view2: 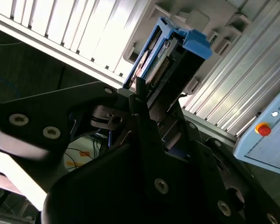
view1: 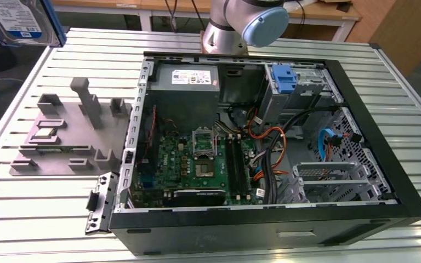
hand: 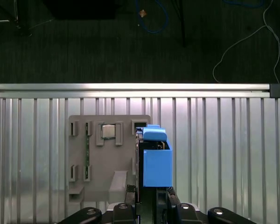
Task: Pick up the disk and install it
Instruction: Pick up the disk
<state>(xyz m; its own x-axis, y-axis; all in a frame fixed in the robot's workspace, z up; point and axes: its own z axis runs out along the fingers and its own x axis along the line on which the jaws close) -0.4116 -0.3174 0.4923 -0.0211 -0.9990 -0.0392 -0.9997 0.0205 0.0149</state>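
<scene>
Holding the disk (hand: pixel 155 161) clamped edge-on in its pincer (hand: pixel 151 192) above the grey fixture (hand: pixel 100 163) on the desk (hand: pixel 224 154), the arm has finished the pickup, with installation into the open computer case (view1: pixel 269 137) not yet done.

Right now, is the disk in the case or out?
Out: the pincer holds the disk up off the table, apart from the open case.

The arm (view1: pixel 229 27) is reaching from the scene's far side toward the left, its hand (hand: pixel 151 191) pointing downward and clamping the disk (hand: pixel 156 158).
</scene>
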